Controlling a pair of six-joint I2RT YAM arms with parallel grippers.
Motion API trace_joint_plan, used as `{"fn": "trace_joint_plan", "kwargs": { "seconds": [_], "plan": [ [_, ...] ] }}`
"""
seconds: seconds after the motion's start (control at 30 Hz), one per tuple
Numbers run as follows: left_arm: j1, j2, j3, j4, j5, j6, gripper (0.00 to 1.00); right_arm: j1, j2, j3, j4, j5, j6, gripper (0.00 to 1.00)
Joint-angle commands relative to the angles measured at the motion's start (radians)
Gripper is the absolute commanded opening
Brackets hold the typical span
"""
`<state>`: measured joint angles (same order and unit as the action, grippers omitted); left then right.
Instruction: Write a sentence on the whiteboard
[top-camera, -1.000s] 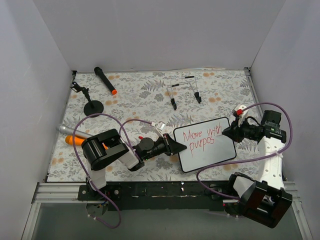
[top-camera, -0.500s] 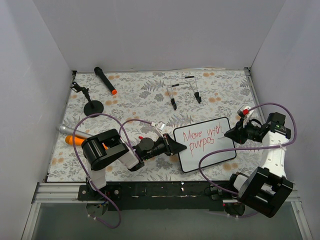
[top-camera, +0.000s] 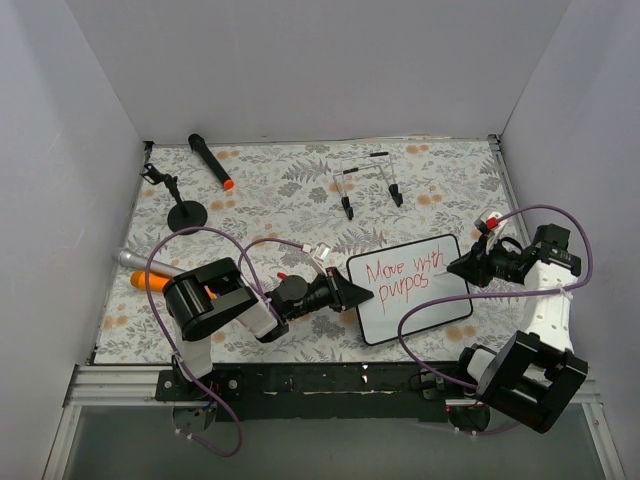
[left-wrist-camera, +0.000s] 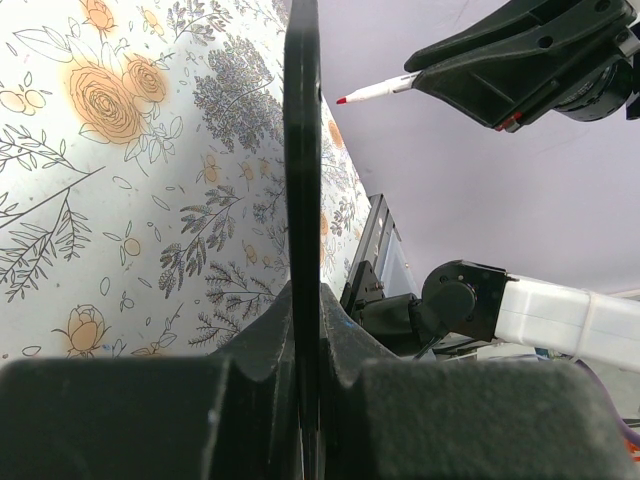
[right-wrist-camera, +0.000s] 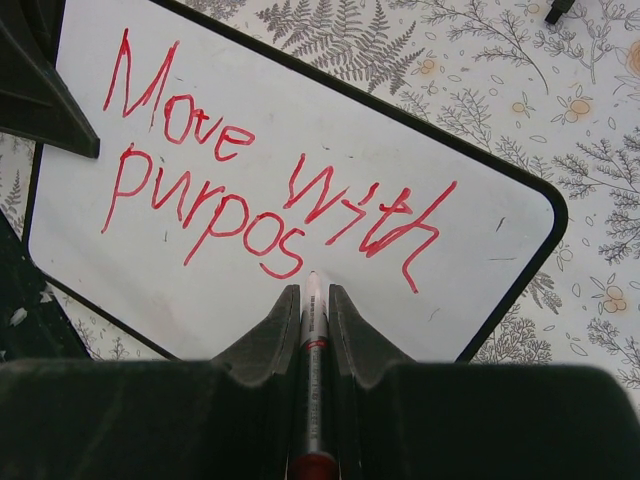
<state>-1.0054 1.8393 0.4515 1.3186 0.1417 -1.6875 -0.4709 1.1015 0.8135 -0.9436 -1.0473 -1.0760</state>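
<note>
My left hand (top-camera: 352, 291) is clamped on the left edge of the one whiteboard (top-camera: 425, 312), front centre on the flowered table (top-camera: 280, 205). The sentence (right-wrist-camera: 250, 190) runs in two red lines: "Move with", "purpos". My right hand (top-camera: 452, 268) pinches one red marker (right-wrist-camera: 311, 325). I cannot tell whether its tip touches the board.
</note>
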Motion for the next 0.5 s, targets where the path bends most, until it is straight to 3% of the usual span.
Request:
{"fn": "trace_joint_plan", "kwargs": {
  "seconds": [0.0,0.47],
  "plan": [
    [-0.007,-0.005,0.001,0.179,0.013,0.035,0.00,0.005,0.009,-0.005,0.026,-0.025,0.013,0.01],
    [-0.007,0.000,0.006,0.182,0.018,0.035,0.00,0.067,0.020,-0.034,0.121,0.029,0.085,0.01]
  ]
}}
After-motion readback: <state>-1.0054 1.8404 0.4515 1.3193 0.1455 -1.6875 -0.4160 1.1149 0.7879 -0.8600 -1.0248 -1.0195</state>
